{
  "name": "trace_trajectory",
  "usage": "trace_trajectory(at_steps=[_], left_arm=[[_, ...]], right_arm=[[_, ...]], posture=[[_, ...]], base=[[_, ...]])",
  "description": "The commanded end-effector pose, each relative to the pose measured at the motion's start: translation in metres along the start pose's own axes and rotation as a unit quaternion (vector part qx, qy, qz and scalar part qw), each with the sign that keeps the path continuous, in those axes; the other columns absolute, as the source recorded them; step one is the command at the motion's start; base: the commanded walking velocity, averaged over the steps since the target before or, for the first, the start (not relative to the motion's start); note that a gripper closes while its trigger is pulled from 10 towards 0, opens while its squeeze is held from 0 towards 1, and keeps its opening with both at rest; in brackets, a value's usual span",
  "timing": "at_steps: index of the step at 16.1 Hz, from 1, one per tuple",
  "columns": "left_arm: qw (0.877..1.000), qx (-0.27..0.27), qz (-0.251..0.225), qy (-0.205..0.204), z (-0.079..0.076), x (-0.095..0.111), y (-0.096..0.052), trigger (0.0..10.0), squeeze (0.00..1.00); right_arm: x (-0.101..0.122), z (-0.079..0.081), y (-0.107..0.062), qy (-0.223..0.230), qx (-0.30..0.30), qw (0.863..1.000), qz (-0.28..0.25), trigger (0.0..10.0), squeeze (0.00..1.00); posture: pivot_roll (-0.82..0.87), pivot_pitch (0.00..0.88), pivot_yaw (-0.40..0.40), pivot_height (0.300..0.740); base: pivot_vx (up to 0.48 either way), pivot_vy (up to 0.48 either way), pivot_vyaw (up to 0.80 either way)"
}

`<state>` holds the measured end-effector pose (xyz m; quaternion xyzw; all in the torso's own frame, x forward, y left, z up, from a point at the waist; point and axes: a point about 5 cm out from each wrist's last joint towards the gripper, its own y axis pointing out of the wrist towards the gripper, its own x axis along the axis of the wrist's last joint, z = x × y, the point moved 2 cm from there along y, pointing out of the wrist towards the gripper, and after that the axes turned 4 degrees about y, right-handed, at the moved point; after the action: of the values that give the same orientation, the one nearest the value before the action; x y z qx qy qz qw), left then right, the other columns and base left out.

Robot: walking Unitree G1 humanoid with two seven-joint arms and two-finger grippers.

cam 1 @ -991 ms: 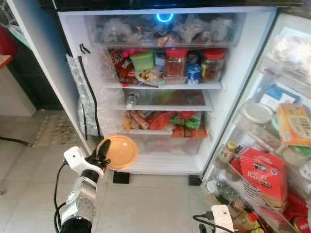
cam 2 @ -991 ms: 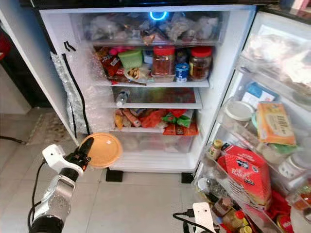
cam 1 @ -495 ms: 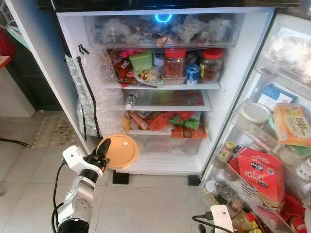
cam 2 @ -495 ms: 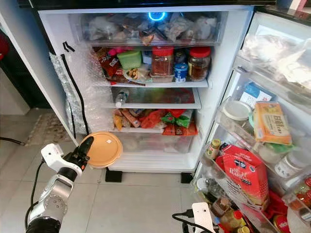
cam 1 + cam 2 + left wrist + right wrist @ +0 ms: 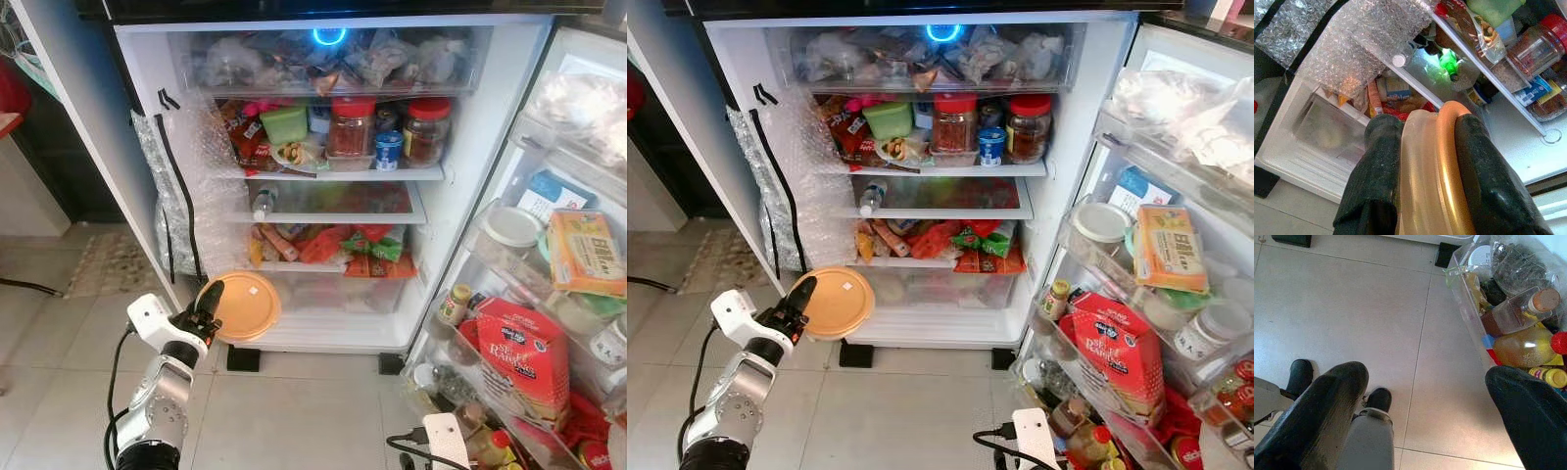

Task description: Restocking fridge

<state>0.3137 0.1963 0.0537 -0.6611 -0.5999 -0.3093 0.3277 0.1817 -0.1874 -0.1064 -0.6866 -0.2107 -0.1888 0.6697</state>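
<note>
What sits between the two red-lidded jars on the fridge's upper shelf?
A small blue can stands between the two red-lidded jars, seen in both eye views.

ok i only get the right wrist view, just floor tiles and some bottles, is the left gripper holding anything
Observer: Yes, the left gripper is shut on the rim of a round translucent plastic container with an orange lid.
Operator: where's that relative to the fridge
Observer: Low down at the left of the open fridge, in front of the clear bottom drawer.
Operator: any shelf with room
Observer: The second glass shelf looks mostly bare, apart from a small clear bottle lying at its left end.
</note>
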Motion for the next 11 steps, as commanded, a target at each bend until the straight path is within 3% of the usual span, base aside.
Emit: trace_trajectory(at_steps=[1, 11], left_arm=[[1.0, -0.003, -0.008, 0.003, -0.0028, 0.0056, 0.0014, 10.0, 0.0], [1.0, -0.004, -0.007, 0.006, -0.004, 0.007, 0.0025, 10.0, 0.0]], right_arm=[[-0.0013, 0.0025, 0.0, -0.004, 0.003, 1.0, 0.002, 10.0, 0.0], [-0.0016, 0.0036, 0.0001, -0.021, 0.004, 1.0, 0.004, 10.0, 0.0]], posture=[[0.03, 0.0, 0.006, 0.74], [0.03, 0.0, 0.006, 0.74]], base=[[0.0, 0.0, 0.0], [0.0, 0.0, 0.0]])
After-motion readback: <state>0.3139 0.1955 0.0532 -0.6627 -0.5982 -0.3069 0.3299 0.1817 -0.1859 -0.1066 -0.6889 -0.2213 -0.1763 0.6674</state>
